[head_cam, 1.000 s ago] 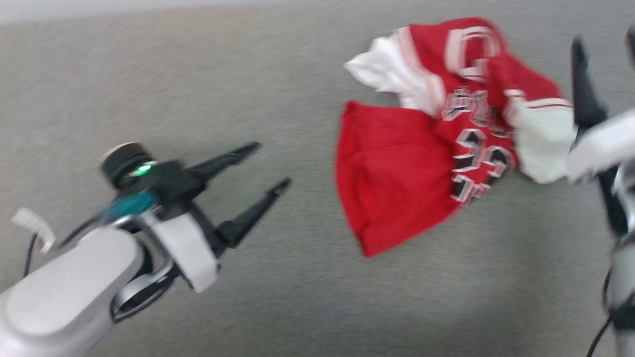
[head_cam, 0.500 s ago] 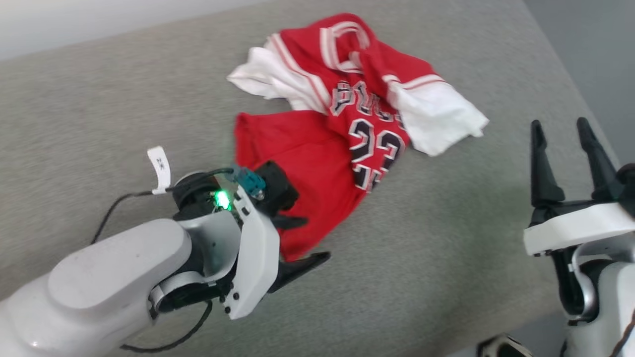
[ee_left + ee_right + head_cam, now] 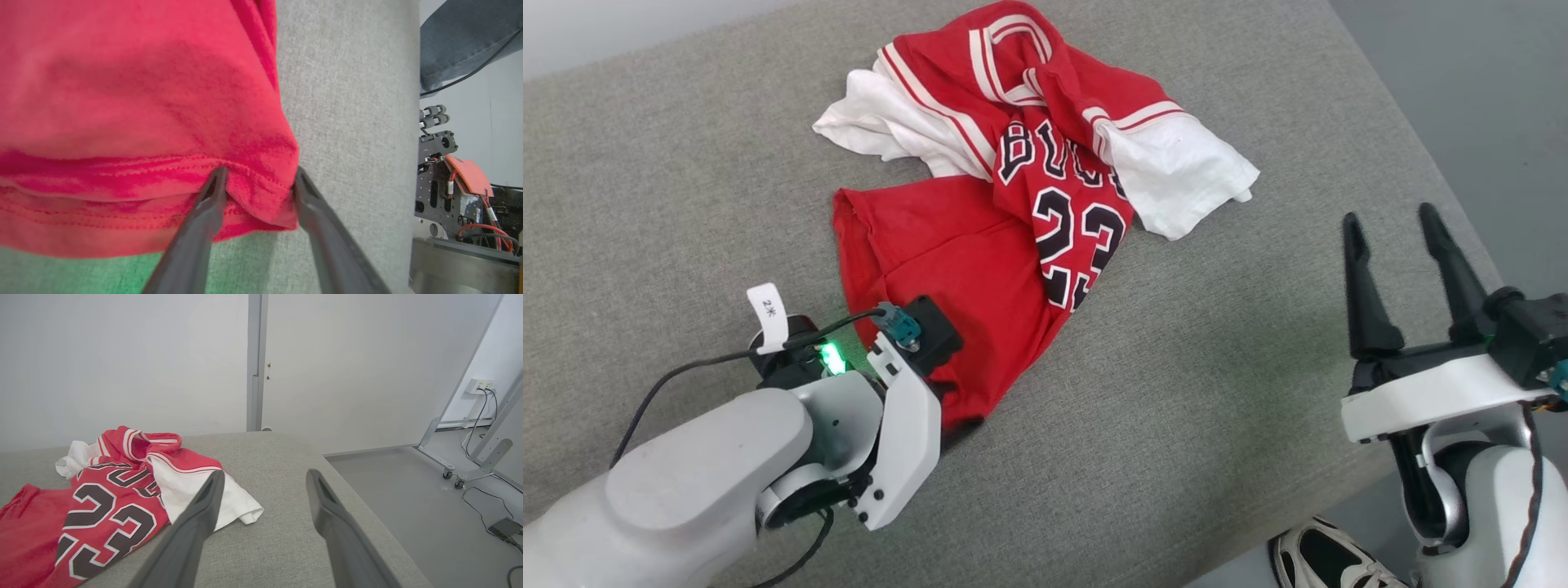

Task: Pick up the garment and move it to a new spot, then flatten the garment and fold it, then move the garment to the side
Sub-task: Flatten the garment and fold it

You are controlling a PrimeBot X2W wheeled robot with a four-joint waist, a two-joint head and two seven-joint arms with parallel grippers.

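The garment point(image 3: 947, 261), a red jersey with white sleeves and the number 23, lies crumpled on the grey padded table point(image 3: 1176, 359). My left arm's wrist point(image 3: 907, 392) points down at its near red hem, hiding the fingers in the head view. In the left wrist view my left gripper point(image 3: 259, 177) stands open, its two fingers straddling a bunched corner of the hem of the garment point(image 3: 143, 81). My right gripper point(image 3: 1392, 219) hovers open and empty at the table's right edge, apart from the garment point(image 3: 110, 498). The right wrist view shows the right gripper point(image 3: 265, 475) open as well.
The table's right edge point(image 3: 1421, 147) drops to a grey floor. A shoe point(image 3: 1327, 559) is on the floor by my right arm. A person's jeans leg point(image 3: 461, 36) and a machine rack point(image 3: 449, 183) stand beyond the table. A metal frame on casters point(image 3: 449, 469) is off to the right.
The head camera has swung, shifting the whole picture. My left gripper went from open air left of the garment down onto its near hem, and its fingers have drawn slightly closer.
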